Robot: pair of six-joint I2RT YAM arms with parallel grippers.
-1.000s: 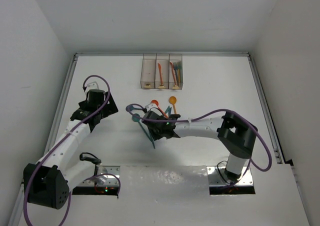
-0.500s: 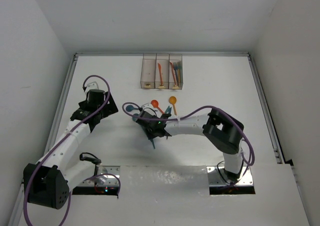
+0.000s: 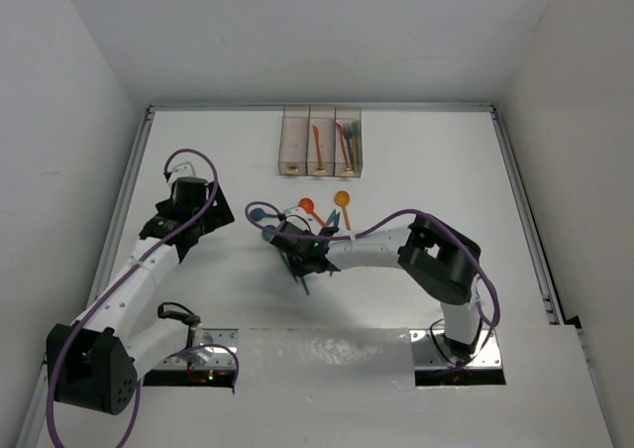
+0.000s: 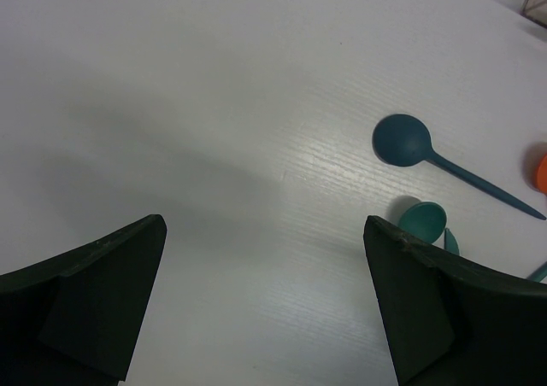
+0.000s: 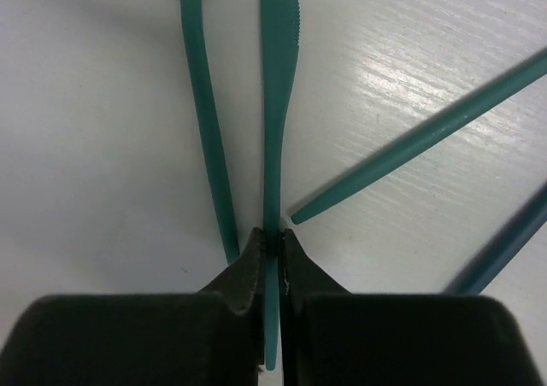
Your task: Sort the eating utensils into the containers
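My right gripper (image 5: 273,241) is shut on the handle of a teal knife (image 5: 277,104) that lies on the table, serrated blade pointing away. A teal handle (image 5: 205,121) lies just left of it and another (image 5: 419,143) slants off to the right. From above, the right gripper (image 3: 297,255) sits among the loose utensils in mid-table. A dark blue spoon (image 3: 260,212), a red spoon (image 3: 306,205) and an orange spoon (image 3: 342,200) lie just beyond it. The containers (image 3: 321,141) stand at the back holding orange and teal utensils. My left gripper (image 4: 265,292) is open over bare table.
In the left wrist view the dark blue spoon (image 4: 406,140) and a teal spoon bowl (image 4: 423,219) lie to the right of my open fingers (image 4: 444,318). A blue handle (image 5: 513,232) lies at the right edge of the right wrist view. Raised rails border the table.
The right gripper has slid left among the utensils and closed on the teal knife's handle. The left arm has not moved.
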